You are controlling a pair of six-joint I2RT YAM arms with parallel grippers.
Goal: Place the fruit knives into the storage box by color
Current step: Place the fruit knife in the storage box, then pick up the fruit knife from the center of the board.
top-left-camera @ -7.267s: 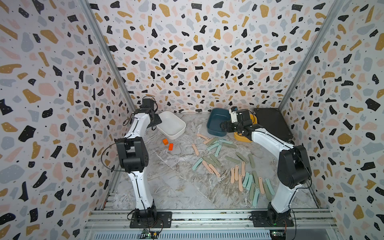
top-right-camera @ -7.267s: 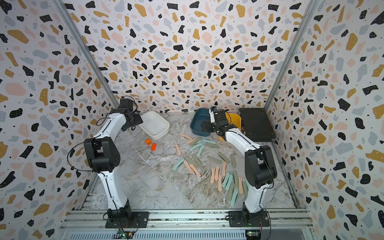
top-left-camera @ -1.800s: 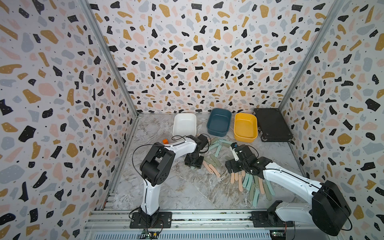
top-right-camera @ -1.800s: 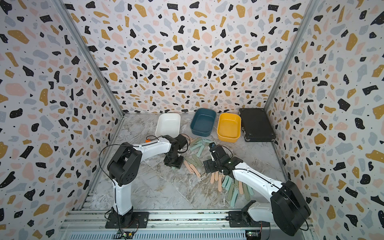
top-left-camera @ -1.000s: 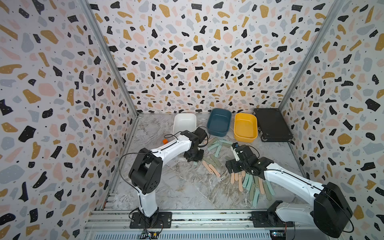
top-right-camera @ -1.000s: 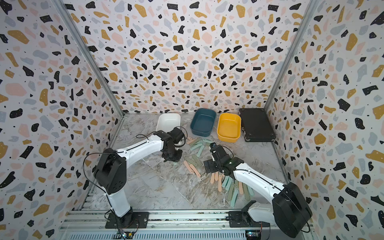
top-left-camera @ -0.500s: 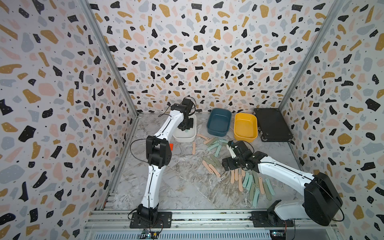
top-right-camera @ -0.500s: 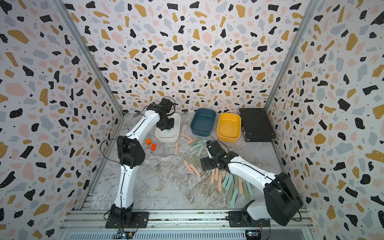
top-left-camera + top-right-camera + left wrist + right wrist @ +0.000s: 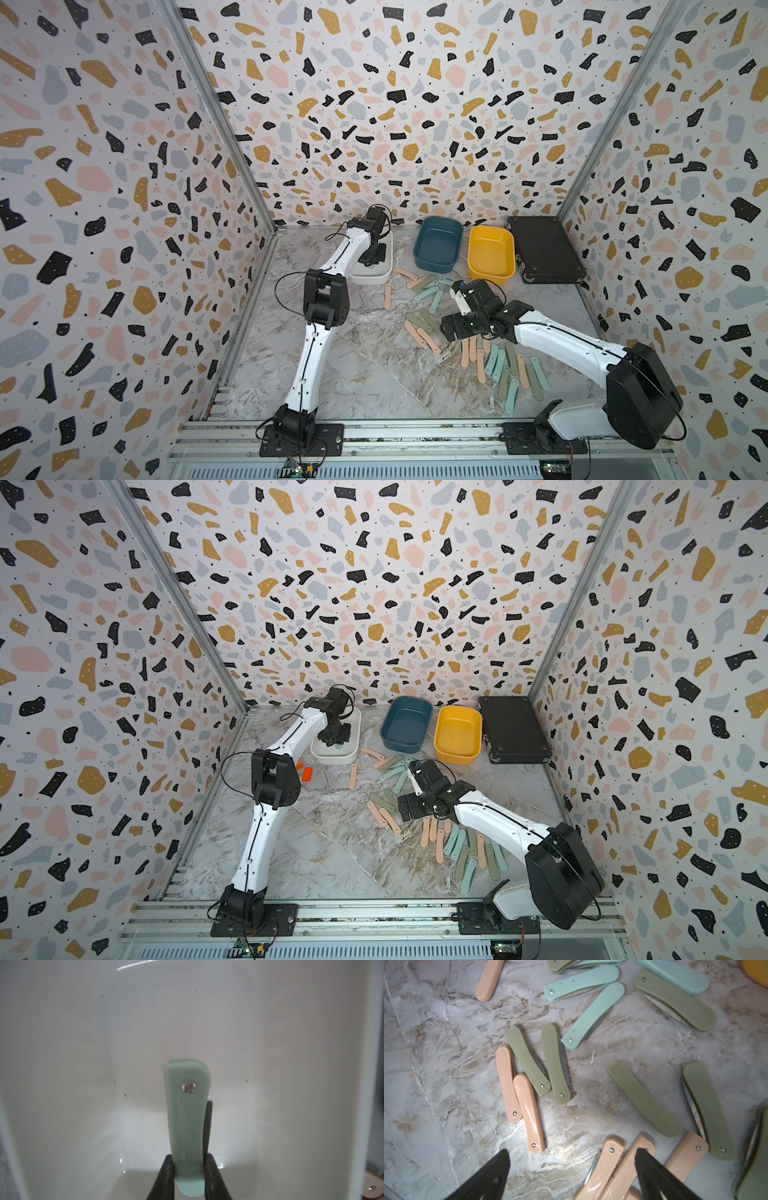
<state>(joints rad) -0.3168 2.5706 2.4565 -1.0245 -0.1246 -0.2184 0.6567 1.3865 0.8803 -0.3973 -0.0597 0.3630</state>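
A: Left gripper (image 9: 189, 1169)?
B: Pinching a mint knife (image 9: 187, 1122), inside the white tub (image 9: 83, 1053).
A: Right gripper (image 9: 572, 1153)?
B: Fingers spread wide, holding nothing, above pink knives (image 9: 606, 1165) on the marble floor (image 9: 446, 1084).
A: Other tubs?
B: Teal tub (image 9: 434, 266) at the white tub's 3 o'clock, yellow tub (image 9: 490, 279) just beyond. Loose knives (image 9: 427, 293) at teal's 6 o'clock.

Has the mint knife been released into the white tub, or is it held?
Held: the left gripper is shut on the mint knife, inside the white tub. Whether its tip touches the floor, cannot tell.
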